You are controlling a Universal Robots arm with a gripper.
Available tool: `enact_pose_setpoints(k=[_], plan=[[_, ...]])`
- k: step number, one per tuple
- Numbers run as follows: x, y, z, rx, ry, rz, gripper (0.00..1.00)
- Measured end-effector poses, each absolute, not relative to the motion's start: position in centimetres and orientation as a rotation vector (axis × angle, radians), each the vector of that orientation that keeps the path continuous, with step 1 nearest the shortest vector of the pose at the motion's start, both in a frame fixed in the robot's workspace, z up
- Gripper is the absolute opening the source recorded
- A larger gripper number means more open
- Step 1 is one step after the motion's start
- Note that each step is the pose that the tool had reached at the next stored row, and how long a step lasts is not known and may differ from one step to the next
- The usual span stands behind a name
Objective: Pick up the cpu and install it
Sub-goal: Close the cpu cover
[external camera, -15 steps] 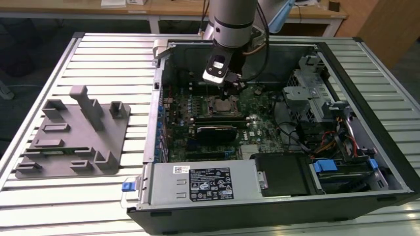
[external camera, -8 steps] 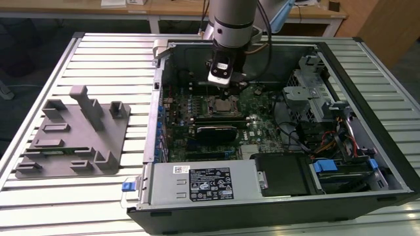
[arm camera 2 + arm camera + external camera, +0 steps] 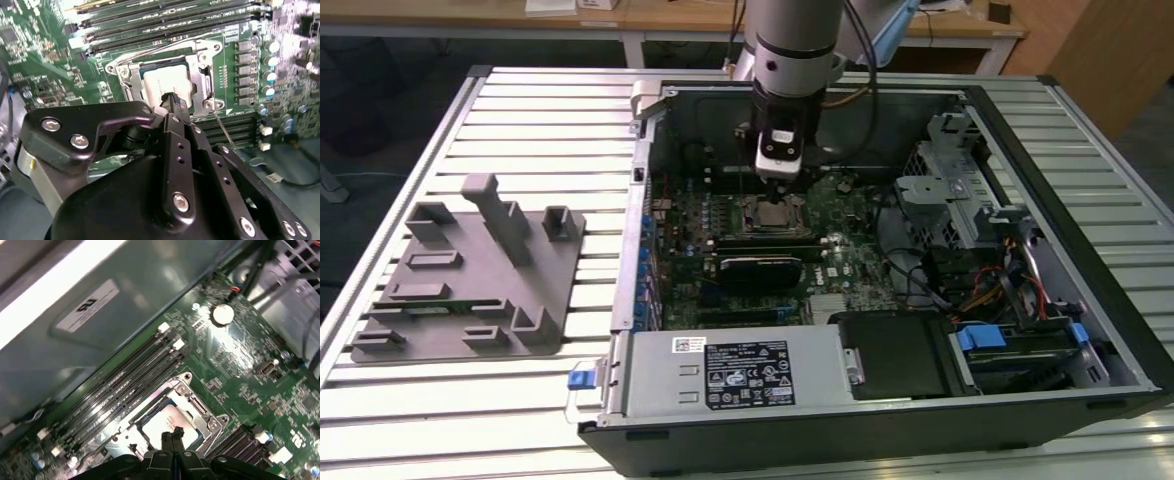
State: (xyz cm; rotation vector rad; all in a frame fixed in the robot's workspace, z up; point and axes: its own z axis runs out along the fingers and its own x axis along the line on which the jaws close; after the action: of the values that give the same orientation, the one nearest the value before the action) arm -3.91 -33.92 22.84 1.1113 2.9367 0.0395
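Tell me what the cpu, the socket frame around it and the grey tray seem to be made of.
The cpu: metal top, pale silver with a soft sheen under the light. The socket frame: bare metal, likely steel, with bright glints along its edges. The grey tray: probably moulded or printed plastic, matt and evenly grey.
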Motion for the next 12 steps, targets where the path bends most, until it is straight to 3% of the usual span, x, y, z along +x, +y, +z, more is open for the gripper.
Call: enact_pose_setpoints(k=[12], plan=[[-3.91,-33.92,22.8,0.799,3.039,0.039,0.11]])
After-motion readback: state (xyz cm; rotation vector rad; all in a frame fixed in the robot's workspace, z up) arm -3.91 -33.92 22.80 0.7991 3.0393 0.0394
